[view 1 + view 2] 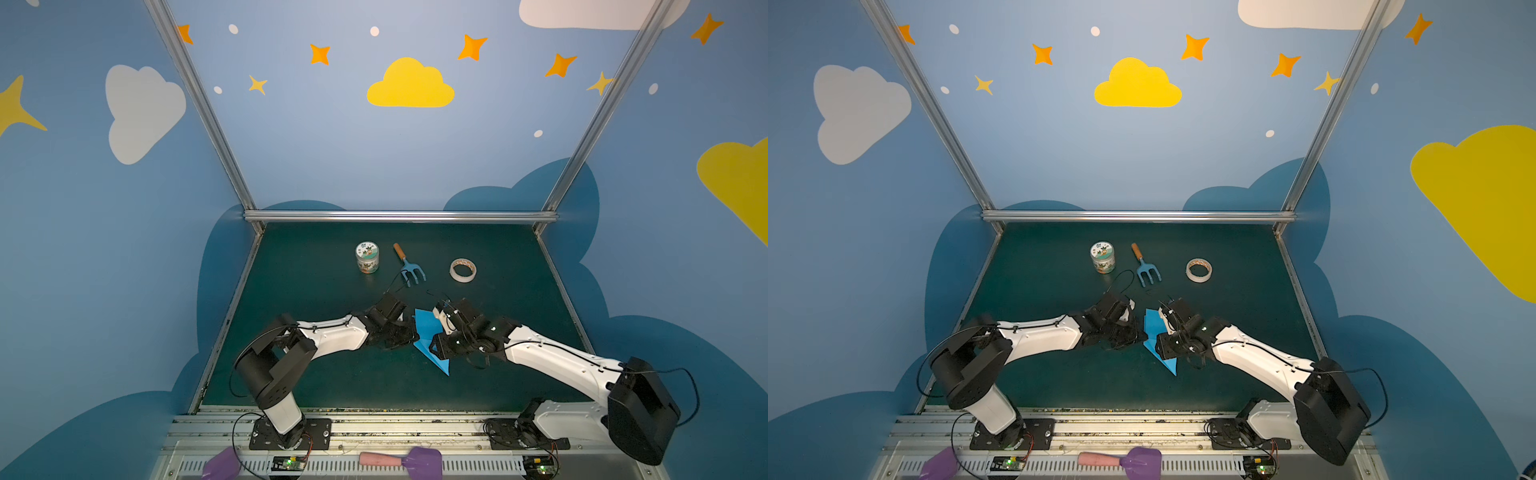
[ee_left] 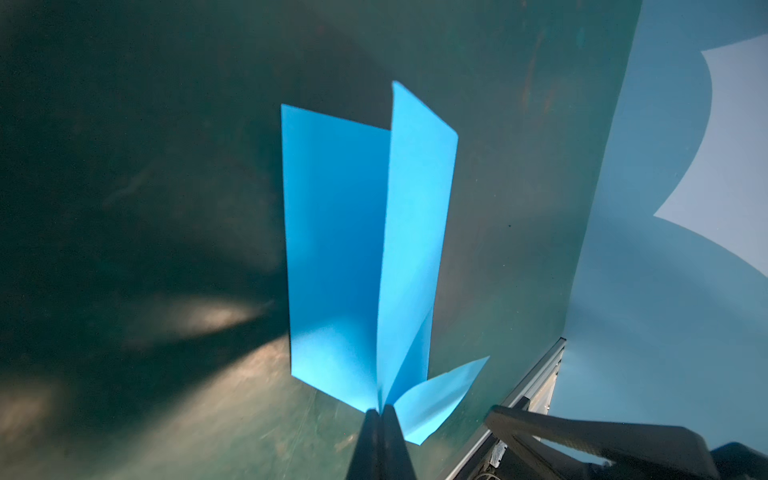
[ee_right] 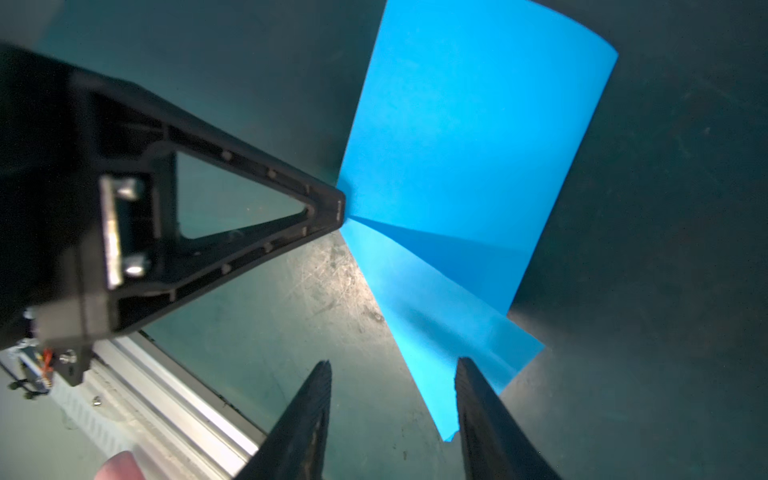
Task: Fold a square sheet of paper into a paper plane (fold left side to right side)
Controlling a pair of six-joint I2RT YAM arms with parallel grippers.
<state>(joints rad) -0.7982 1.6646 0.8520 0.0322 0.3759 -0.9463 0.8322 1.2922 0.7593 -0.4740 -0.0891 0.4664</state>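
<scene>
Nearest the front, a purple tool with a pink handle lies on the metal rail between the two arm bases. Beyond the rail, both arms reach inward over the dark green mat and meet near its middle. There sits the paper plane, a bright blue folded piece whose sharp point aims toward the near edge in both top views. The left gripper is clenched on the paper: in the left wrist view its two fingers are pressed together with the blue layers fanning out from their tips, one flap curling off to the side. The right wrist view shows the tip of that same gripper meeting the fold where the paper's layers come together. The right gripper is released, its jaws standing apart with bare mat between them; one finger crosses in front of the paper's lower edge, and I cannot tell whether it touches. Farther back on the mat stand a small jar, a blue fork with a wooden handle and a tape roll, in a loose row and apart from one another. Behind them rises the blue wall with clouds and stars.
</scene>
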